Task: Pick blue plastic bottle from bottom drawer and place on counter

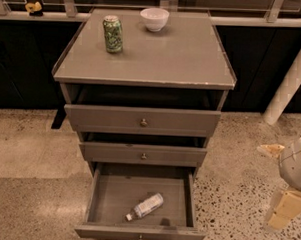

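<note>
The blue plastic bottle (145,206) lies on its side in the open bottom drawer (103,200), slanted, with its white cap toward the front left. The counter (163,55) is the grey cabinet top above it. My gripper (283,190) is at the right edge of the view, low over the floor, to the right of the cabinet and well apart from the bottle. It holds nothing that I can see.
A green patterned can (112,34) stands at the left of the counter and a white bowl (154,19) at the back. The two upper drawers (143,122) are pulled out a little. A white post slants across the upper right. Speckled floor surrounds the cabinet.
</note>
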Available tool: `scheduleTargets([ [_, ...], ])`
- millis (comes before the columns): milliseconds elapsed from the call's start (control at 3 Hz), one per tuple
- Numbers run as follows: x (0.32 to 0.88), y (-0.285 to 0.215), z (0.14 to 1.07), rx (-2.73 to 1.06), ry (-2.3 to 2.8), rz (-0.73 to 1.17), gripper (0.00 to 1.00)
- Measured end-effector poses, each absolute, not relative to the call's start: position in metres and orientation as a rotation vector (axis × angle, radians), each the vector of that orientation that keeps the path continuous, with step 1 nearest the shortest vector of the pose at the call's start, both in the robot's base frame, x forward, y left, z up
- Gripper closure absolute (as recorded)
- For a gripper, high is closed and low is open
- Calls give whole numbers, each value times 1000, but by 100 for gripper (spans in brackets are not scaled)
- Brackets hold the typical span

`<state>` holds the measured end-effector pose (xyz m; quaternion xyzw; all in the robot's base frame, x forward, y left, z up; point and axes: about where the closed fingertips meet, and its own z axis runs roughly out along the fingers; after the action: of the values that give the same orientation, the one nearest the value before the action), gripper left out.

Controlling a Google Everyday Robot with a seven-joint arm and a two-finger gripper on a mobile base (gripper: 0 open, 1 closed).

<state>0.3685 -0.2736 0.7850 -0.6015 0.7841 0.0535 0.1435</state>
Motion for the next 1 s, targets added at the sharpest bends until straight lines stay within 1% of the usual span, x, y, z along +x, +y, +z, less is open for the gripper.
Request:
scheduleTargets([
  [333, 368, -274, 785, -1734, 2261, 154, 0],
  [667, 352, -279, 758, -1750, 2221, 183, 0],
  [1000, 340, -278, 704, -1835, 2175, 211, 0],
])
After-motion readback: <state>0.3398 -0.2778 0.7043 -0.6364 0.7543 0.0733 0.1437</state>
